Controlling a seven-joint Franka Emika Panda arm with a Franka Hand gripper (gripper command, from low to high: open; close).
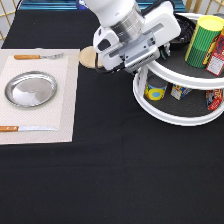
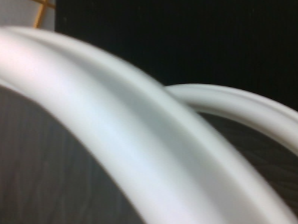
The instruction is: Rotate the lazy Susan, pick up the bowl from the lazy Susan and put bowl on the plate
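Note:
The lazy Susan (image 1: 165,117) stands at the exterior view's right, white with two dark grey tiers. The black bowl (image 1: 183,31) sits on its upper tier, mostly hidden behind my hand. My gripper (image 1: 162,50) hangs over the left edge of the upper tier, right beside the bowl; whether it touches the bowl is hidden. The silver plate (image 1: 31,89) lies empty on a pale placemat at the exterior view's left. The wrist view shows the lazy Susan's white rims (image 2: 131,130) and grey shelf from close by.
A fork (image 1: 37,56) and a knife (image 1: 25,128) lie on the placemat (image 1: 67,100) above and below the plate. A wooden coaster (image 1: 88,56) lies left of my hand. A green-yellow can (image 1: 202,40) and a red box (image 1: 217,56) stand on the upper tier; a small can and small boxes stand below.

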